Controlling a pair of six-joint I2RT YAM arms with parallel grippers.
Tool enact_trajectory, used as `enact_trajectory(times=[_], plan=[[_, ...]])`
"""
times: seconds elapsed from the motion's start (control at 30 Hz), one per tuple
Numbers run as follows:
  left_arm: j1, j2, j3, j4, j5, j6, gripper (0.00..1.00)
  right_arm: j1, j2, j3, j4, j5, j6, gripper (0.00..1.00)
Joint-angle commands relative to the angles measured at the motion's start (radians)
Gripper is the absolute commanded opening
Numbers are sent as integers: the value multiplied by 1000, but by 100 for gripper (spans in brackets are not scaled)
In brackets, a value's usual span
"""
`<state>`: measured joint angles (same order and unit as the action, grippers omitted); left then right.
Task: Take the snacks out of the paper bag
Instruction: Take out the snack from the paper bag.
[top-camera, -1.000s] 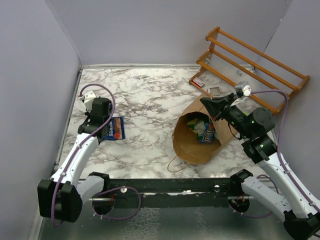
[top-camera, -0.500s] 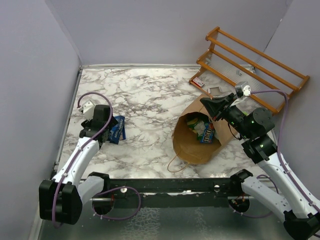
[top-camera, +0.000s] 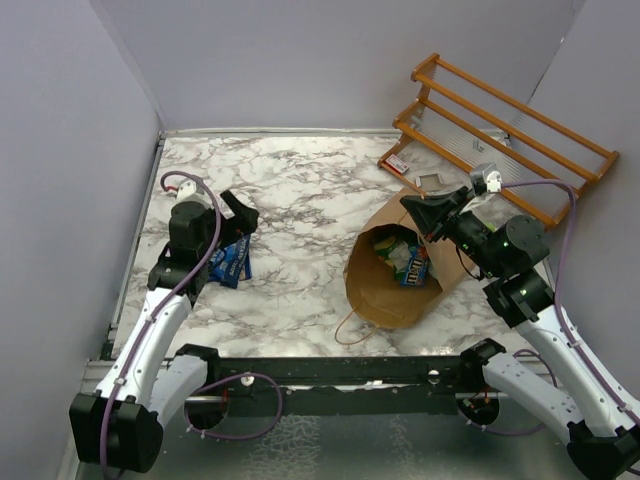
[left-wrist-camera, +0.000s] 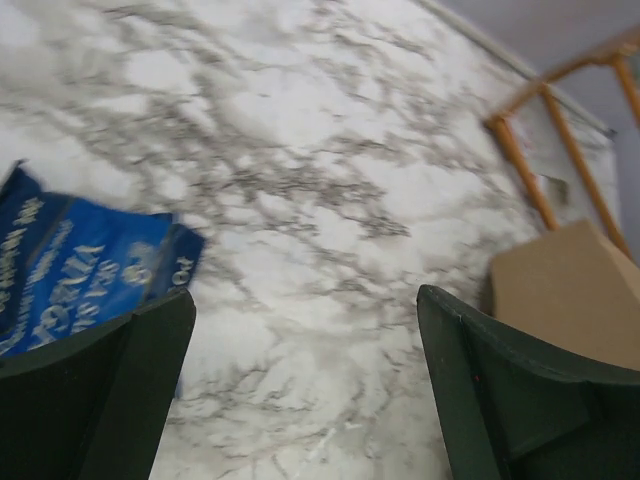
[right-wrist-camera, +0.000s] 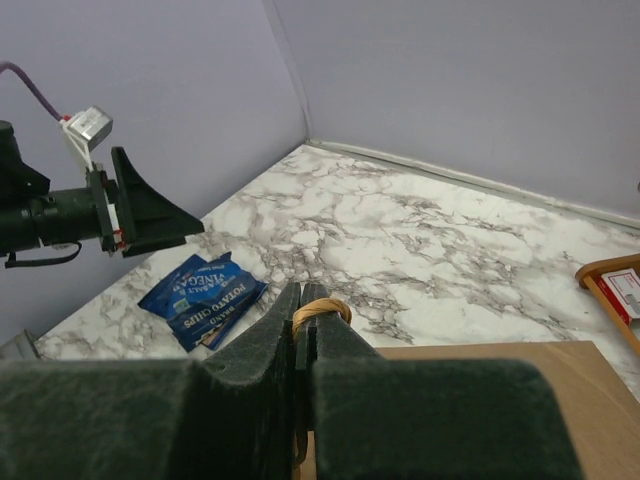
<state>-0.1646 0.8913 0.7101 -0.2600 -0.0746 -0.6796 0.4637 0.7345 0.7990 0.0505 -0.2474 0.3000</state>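
Note:
Blue chip packets (top-camera: 232, 262) lie overlapping on the marble at the left, also seen in the left wrist view (left-wrist-camera: 80, 270) and the right wrist view (right-wrist-camera: 200, 298). My left gripper (top-camera: 240, 213) hovers just above and behind them, open and holding nothing (left-wrist-camera: 305, 310). The brown paper bag (top-camera: 395, 290) lies on its side at the right, mouth facing the camera, with green and blue snacks (top-camera: 405, 255) inside. My right gripper (top-camera: 415, 208) is shut on the bag's twisted handle (right-wrist-camera: 320, 308) at the upper rim, holding the mouth up.
A wooden slatted rack (top-camera: 500, 135) leans at the back right corner behind the bag. A small red and white card (top-camera: 397, 163) lies by its foot. The bag's other loop handle (top-camera: 345, 330) trails on the marble near the front rail.
My left gripper has opened and let go of a blue packet, then lifted and swung toward the right. The packet stays on the marble. The right arm has not moved.

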Motion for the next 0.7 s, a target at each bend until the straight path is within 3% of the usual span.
enact_trajectory(times=[0.0, 0.1, 0.2, 0.33, 0.5, 0.6, 0.67], plan=[[3, -21, -47, 321, 457, 34, 96, 1, -11, -5, -2, 28, -11, 2], [-13, -7, -111, 541, 610, -83, 96, 1, -10, -7, 0, 32, -13, 2], [-93, 13, -160, 721, 630, -167, 96, 1, -10, -7, 1, 33, -14, 2], [-341, 34, -173, 802, 471, -127, 92, 1, -5, -5, 5, 30, -14, 2], [-685, 62, -245, 1015, 260, 13, 89, 1, -5, 1, 2, 33, -16, 2], [-863, 135, -210, 978, 116, 136, 87, 1, -10, 4, -3, 34, -18, 2], [-952, 214, -160, 922, 37, 204, 81, 1, -12, 5, -4, 35, -19, 2]])
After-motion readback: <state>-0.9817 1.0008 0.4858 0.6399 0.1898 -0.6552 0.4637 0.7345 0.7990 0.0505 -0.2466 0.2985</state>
